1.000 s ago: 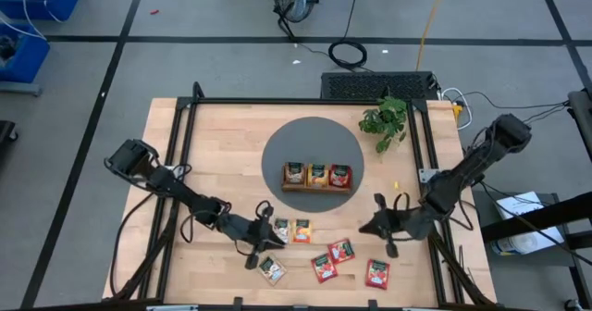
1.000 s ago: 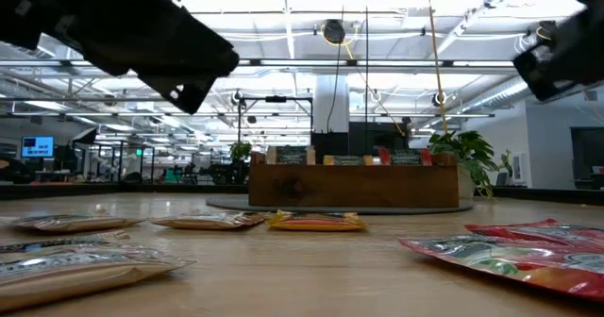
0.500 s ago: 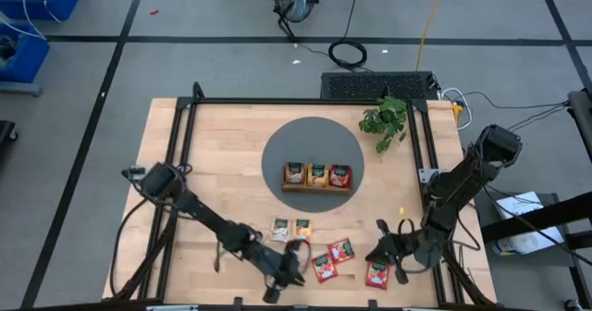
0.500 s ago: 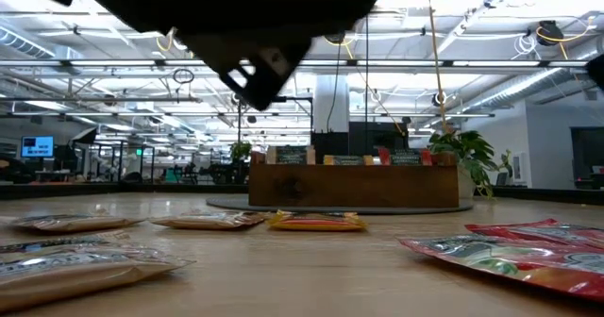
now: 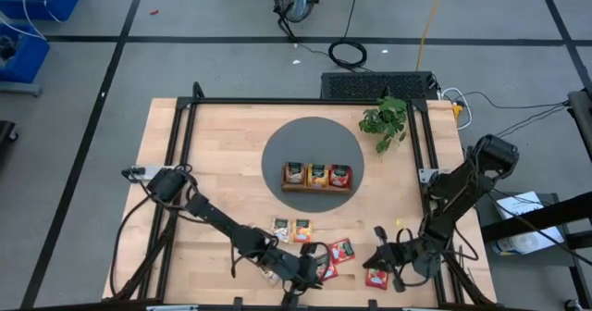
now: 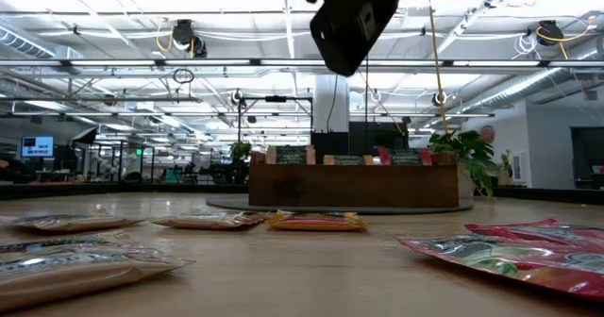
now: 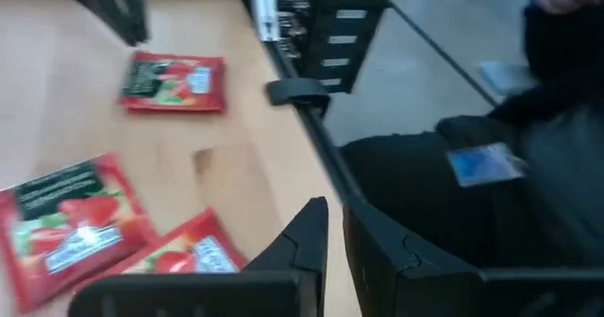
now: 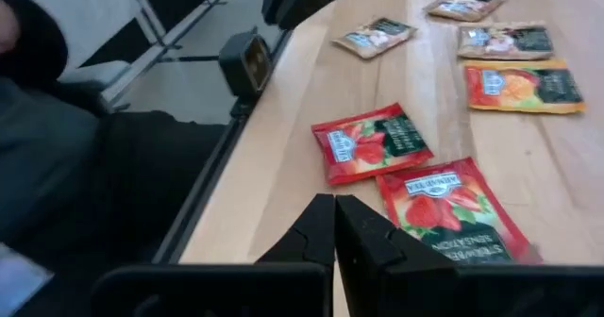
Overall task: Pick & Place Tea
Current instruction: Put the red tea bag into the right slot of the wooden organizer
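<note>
Red tea sachets (image 5: pixel 342 250) lie between both claws.

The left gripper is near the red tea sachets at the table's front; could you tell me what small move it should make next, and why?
Probably open its fingers. The left gripper hovers empty with its fingers nearly together, and a red sachet lies flat right beside them, so they likely need spreading before it lowers for a pick.
</note>
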`<state>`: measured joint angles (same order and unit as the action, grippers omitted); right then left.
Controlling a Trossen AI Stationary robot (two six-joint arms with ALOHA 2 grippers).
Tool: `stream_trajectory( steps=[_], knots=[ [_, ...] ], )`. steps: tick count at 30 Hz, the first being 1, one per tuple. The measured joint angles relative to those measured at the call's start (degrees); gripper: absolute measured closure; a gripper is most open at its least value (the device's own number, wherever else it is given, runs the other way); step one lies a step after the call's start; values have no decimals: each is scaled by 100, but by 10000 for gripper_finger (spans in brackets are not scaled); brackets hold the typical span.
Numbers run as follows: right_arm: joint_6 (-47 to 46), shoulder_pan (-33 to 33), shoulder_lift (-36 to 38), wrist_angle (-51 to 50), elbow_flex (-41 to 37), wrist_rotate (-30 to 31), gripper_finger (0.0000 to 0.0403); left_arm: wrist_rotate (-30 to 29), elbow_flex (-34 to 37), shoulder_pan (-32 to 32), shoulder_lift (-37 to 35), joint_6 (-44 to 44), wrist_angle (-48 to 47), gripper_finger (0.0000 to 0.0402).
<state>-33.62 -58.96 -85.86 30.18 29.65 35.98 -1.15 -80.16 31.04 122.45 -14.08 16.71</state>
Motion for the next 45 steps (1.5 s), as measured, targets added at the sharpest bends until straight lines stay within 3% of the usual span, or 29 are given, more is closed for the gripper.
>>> stream_trajectory(
  steps=[4, 6, 9, 13, 23, 28, 32, 36, 45],
  knots=[
    [-111, 16, -35, 44, -2, 113, 403, -681, 0, 18, 2, -21, -76, 360],
    [-225, 21, -33, 69, 0, 552, 402, -1078, 0, 63, 2, -244, -236, 360],
    [-200, 51, -33, 13, 0, 918, 394, -1105, 0, 128, 7, -222, -263, 360],
    [-255, 169, -33, -41, 0, 895, 371, -1095, 0, 200, 7, 51, -221, 360],
    [-1465, 211, -840, 30, -2, 466, 250, -1170, 2, -129, 330, -772, -211, 360],
    [-2020, 476, -1094, 47, -4, 437, 214, -1095, 2, -355, 402, -805, -93, 360],
    [-2352, 695, -1093, 43, -2, 386, 207, -1065, 2, -455, 402, -738, -100, 360],
    [-2727, 859, -1093, 23, -2, -55, 212, -937, 0, -519, 452, -712, -119, 360],
    [-2724, 1224, -995, -185, -2, -535, 222, -916, -52, -680, 784, -227, 265, 360]
  ],
)
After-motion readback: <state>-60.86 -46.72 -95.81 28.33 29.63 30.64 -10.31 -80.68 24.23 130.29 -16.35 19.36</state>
